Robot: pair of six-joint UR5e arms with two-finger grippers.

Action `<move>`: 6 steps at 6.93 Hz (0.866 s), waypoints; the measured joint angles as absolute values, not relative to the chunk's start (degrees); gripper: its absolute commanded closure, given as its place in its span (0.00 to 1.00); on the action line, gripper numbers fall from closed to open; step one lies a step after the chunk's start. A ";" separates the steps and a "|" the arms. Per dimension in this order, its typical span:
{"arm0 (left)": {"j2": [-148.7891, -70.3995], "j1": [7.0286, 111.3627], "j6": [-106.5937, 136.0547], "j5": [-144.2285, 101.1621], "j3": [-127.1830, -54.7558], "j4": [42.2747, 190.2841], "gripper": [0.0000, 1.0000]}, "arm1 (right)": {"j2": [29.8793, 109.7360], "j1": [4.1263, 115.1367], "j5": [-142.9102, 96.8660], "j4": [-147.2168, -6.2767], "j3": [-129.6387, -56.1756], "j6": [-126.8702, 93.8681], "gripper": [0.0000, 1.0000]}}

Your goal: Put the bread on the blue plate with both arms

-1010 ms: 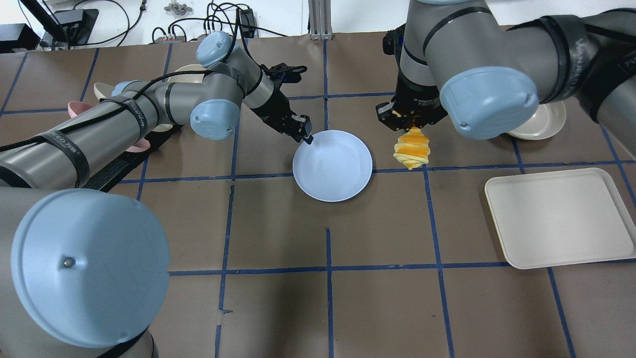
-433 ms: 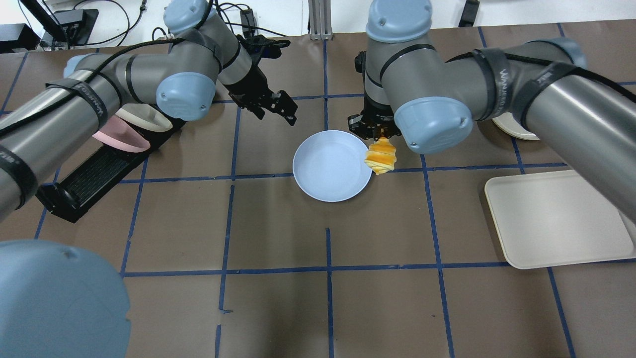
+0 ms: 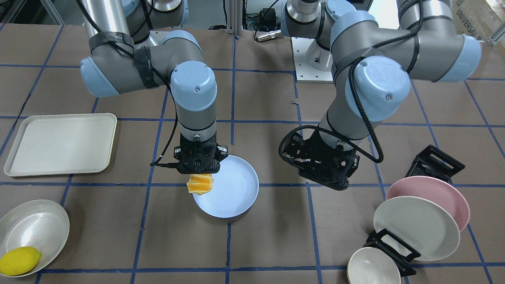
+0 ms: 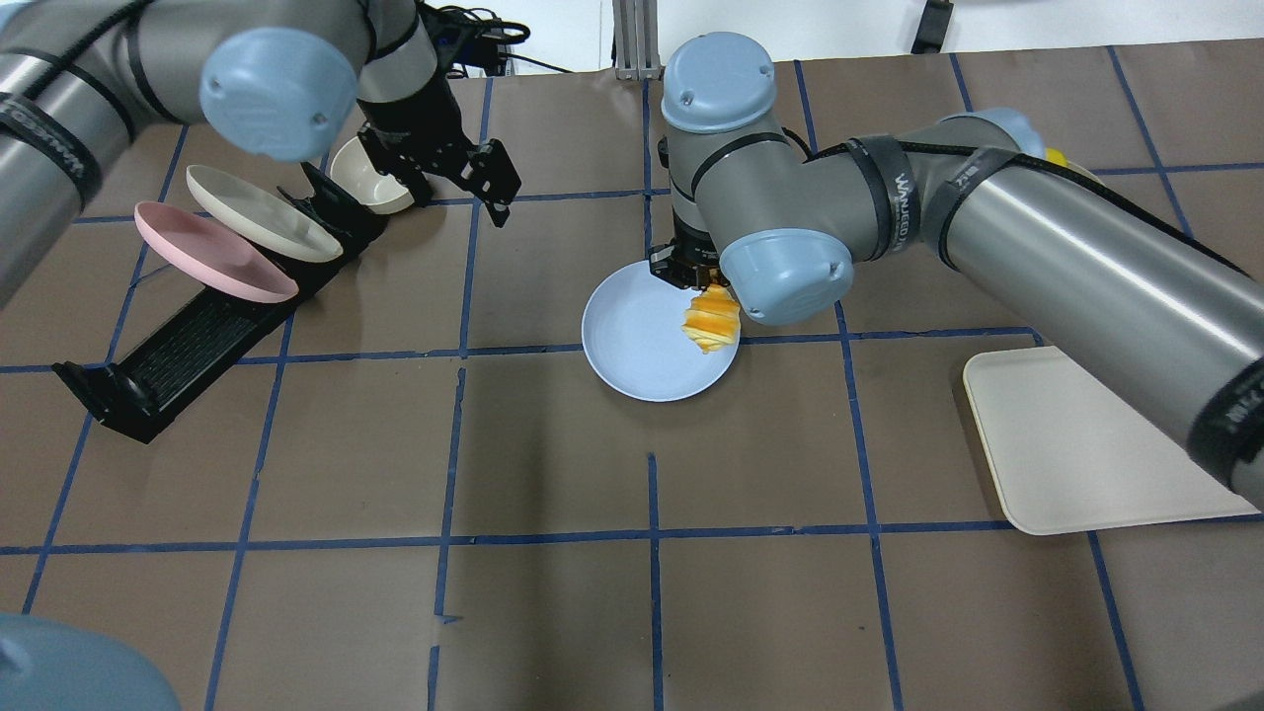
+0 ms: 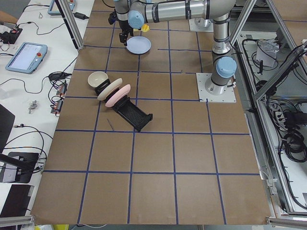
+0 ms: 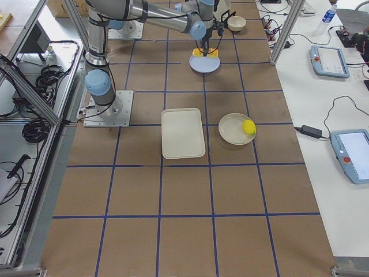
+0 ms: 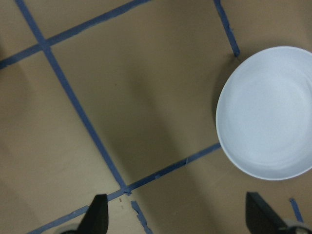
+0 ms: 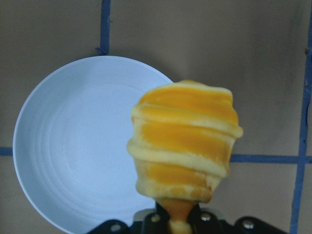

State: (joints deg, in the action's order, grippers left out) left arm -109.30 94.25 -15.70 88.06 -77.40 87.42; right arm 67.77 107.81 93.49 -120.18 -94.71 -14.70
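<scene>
The bread, striped orange and cream, hangs from my right gripper, which is shut on its top end. It hangs over the right side of the blue plate, above the surface. In the front-facing view the bread is over the plate's left rim, below the right gripper. The right wrist view shows the bread partly over the plate. My left gripper is open and empty, up and to the left of the plate. Its wrist view shows its fingertips wide apart and the plate to the right.
A black dish rack at the left holds a pink plate and a cream plate, with a cream bowl behind. A cream tray lies at the right. A bowl holds a yellow lemon.
My right gripper has carried the bread leftward, from beside the plate to over its right side. My left gripper has drawn back from the plate's rim toward the rack.
</scene>
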 measured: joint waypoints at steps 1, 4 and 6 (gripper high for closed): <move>-108.77 94.19 -13.46 89.00 -74.05 92.17 0.00 | 65.29 108.12 93.56 -123.37 -94.68 -15.66 0.99; -106.32 91.38 -7.89 90.73 -71.39 97.69 0.00 | 61.50 109.89 93.52 -128.18 -94.77 -19.87 0.99; -105.49 90.67 -3.55 92.77 -70.78 98.56 0.00 | 60.09 111.03 93.60 -130.26 -95.00 -21.69 0.98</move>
